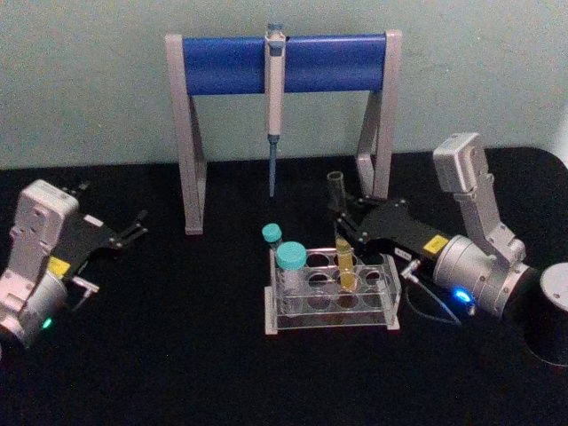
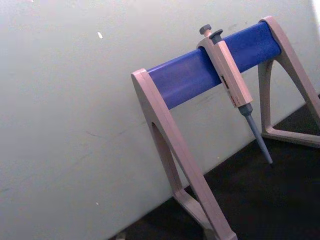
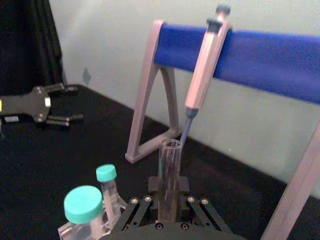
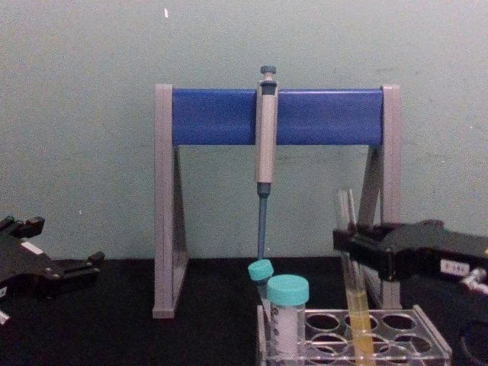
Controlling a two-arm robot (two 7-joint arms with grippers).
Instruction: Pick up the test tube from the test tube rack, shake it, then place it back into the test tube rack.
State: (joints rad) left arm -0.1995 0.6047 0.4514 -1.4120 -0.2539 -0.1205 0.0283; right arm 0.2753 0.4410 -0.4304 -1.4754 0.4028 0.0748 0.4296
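The right pincer (image 1: 340,216) reached in from the robot's right and pinched the test tube (image 1: 343,257) on its clear upper part, its fingers pressed against the glass from either side, as the right wrist view showed with the tube (image 3: 169,170) rising straight out between them. The tube's long axis stood close to upright, leaning only slightly in the chest view (image 4: 355,305). Its open mouth was above the pincer (image 4: 345,242), and its yellow-orange lower part was down among the holes of the test tube rack (image 1: 328,324), directly below the grip. Which row of holes held it could not be told. The coming move appeared to turn on that vertical line: a lift would have to run straight up along the tube's axis to bring the round bottom clear of the rack (image 4: 427,328) without knocking the teal-capped tubes (image 1: 290,257) standing just beside it on the robot's left. The left pincer (image 1: 133,226) was held well apart above the black table (image 1: 177,355), on the robot's left, fingers spread and holding nothing, much farther from the tube than the right.
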